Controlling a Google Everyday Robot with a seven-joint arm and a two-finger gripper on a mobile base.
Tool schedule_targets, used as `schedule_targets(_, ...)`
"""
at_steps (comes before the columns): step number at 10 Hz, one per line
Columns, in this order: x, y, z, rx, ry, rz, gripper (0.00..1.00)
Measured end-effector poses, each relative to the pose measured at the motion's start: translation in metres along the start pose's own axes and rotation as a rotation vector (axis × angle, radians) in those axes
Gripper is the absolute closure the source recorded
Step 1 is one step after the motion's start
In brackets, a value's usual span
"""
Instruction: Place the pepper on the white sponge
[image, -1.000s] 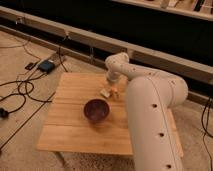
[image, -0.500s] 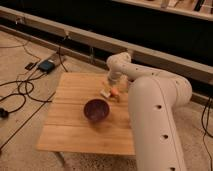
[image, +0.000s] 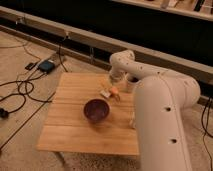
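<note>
- The white arm (image: 160, 125) fills the near right, reaching out over the wooden bench (image: 75, 130).
- A purple bowl (image: 96, 109) sits mid-bench.
- Just beyond it, the white sponge (image: 105, 93) lies flat, with the pepper (image: 115, 91) just beside its right edge; whether they touch, I cannot tell.
- The tool (image: 114, 83) hangs right above the pepper.
- Cables (image: 20, 92) and a small blue box (image: 46, 66) lie on the floor at far left.
</note>
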Motion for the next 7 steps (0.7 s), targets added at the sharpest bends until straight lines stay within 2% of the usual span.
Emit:
schedule_targets(4,0.011,-0.008,-0.049,0.037,-0.036,-0.005,0.2)
schedule_targets(7,0.04,-0.018,-0.077,0.104,-0.014,0.041,0.2)
